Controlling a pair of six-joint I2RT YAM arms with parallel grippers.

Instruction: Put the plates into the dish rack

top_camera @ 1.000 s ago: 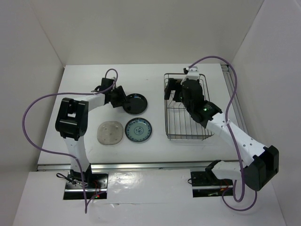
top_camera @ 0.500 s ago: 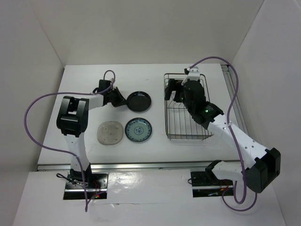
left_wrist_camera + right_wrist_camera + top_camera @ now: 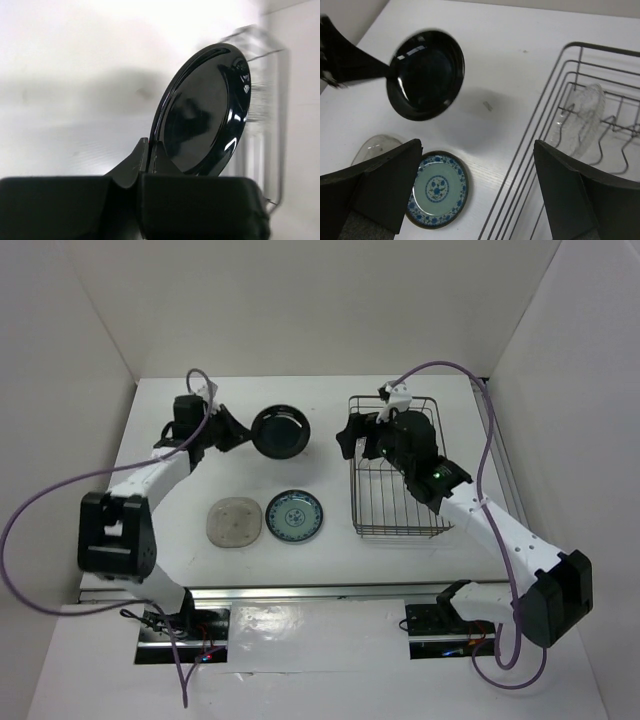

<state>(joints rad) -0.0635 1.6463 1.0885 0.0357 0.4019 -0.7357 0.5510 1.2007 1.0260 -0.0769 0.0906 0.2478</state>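
Observation:
My left gripper [image 3: 243, 435] is shut on the rim of the glossy black round plate [image 3: 280, 432], which hangs tilted on edge above the table, left of the dish rack [image 3: 355, 502]. The left wrist view shows the black plate [image 3: 205, 110] pinched between the jaws of that gripper [image 3: 150, 151]. My right gripper [image 3: 476, 150] stands open over the rack's left rim [image 3: 555, 100], holding nothing. A clear plate [image 3: 582, 120] stands among the rack's tines. The blue-and-white plate [image 3: 294, 515] and the beige plate [image 3: 234, 522] lie flat near the front.
White walls close in the table at the back and both sides. The right arm [image 3: 480, 515] reaches across the rack from the near right. Purple cables loop off both arms.
The left gripper has shut on the black plate, lifted it off the table and tipped it on edge. The left arm swung out leftward. The right gripper shifted slightly left, still open.

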